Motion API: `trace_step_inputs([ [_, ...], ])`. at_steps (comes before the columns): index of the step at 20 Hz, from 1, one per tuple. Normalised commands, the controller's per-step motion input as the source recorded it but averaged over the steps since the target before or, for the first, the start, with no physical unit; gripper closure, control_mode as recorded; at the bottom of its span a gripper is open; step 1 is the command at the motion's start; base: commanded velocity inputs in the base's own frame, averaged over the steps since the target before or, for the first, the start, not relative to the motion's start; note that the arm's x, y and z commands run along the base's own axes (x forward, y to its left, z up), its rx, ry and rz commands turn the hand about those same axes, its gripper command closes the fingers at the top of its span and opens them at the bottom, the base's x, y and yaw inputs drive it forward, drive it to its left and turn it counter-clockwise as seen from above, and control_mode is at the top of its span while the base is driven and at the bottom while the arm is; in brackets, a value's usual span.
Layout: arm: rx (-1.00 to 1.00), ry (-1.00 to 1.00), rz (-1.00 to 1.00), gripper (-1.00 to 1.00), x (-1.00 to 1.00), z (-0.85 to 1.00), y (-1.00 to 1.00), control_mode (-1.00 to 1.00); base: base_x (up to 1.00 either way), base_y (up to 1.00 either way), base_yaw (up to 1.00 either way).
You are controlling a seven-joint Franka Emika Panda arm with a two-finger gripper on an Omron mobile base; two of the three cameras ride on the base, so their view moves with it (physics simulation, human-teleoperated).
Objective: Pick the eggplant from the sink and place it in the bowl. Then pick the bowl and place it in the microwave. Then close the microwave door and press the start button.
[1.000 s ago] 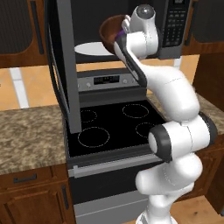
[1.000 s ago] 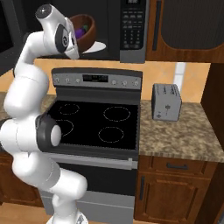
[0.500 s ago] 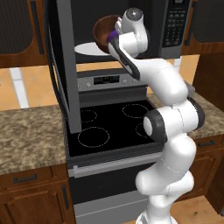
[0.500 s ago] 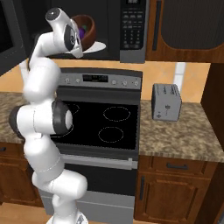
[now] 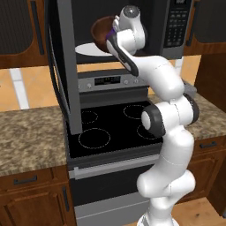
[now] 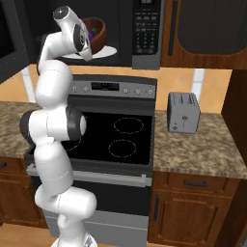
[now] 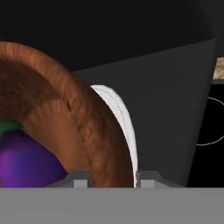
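The step in hand is judged to be the placing of the bowl [image 7: 65, 118] in the microwave [image 6: 144, 34]. The bowl is seen inside the cavity, on or just above the white plate [image 5: 86, 49]; whether it rests fully cannot be told. The eggplant [image 7: 24, 159] lies inside the bowl.

In the hand view, the gripper [image 7: 111, 178] is seen with one finger on each side of the bowl's rim, the wall standing between the tips. The gap is narrow. Whether the rim is clamped or already freed cannot be told.

The door [image 5: 66, 66] stands open at the left, edge-on in the left base view.

Next move, as judged: the rim is to be released fully, and the hand is to be drawn back out of the cavity without the bowl being dragged. The door is then to be swung shut, and the start button on the keypad [image 6: 144, 29] pressed.
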Motion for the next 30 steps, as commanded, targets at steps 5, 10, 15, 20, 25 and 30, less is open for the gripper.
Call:
trace_step_inputs([
  [5, 0.01, -0.14, 0.00, -1.00, -0.59, 0.00, 0.00, -1.00, 0.00, 0.00, 0.00],
  [10, 0.01, -0.24, 0.00, -1.00, -1.00, -0.12, 0.00, -1.00, 0.00, 0.00, 0.00],
  [15, 0.01, -0.10, 0.01, -1.00, -1.00, -0.67, 0.00, -1.00, 0.00, 0.00, 0.00],
  [20, 0.01, -0.07, 0.01, -1.00, -1.00, -0.73, 0.00, -1.00, 0.00, 0.00, 0.00],
  [25, 0.00, 0.00, 0.00, -1.00, -1.00, -0.91, 0.10, -1.00, 0.00, 0.00, 0.00],
  [30, 0.00, 0.01, 0.00, -1.00, -1.00, -0.97, 0.40, -1.00, 0.00, 0.00, 0.00],
])
